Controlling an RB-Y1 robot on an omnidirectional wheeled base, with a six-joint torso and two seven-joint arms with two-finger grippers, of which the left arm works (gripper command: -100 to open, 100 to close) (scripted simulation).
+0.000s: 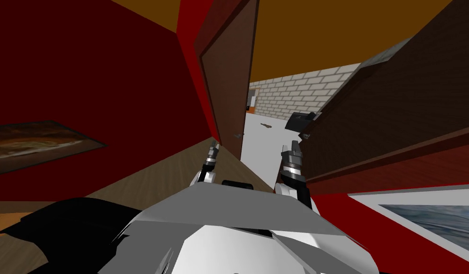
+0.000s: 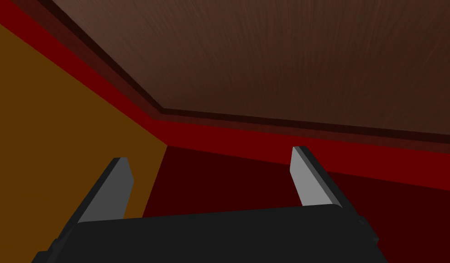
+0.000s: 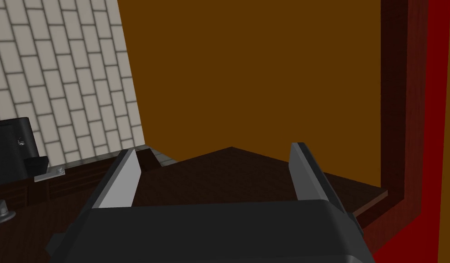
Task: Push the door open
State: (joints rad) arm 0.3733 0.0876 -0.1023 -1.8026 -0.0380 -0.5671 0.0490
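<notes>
Two dark brown doors stand ajar, with white floor [image 1: 262, 147] between them. Left hand [image 1: 214, 149] is released, just beside the left door [image 1: 229, 85]. Right hand [image 1: 291, 148] is released, by the right door [image 1: 395, 119].

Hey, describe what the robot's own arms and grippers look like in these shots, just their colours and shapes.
The left forearm and right forearm are white with dark joints and ringed silver-and-black wrists. The left gripper and right gripper match: a dark boxy body carrying two thin, light grey, blade-like fingers with slanted tips. No cables or markings are visible.
</notes>
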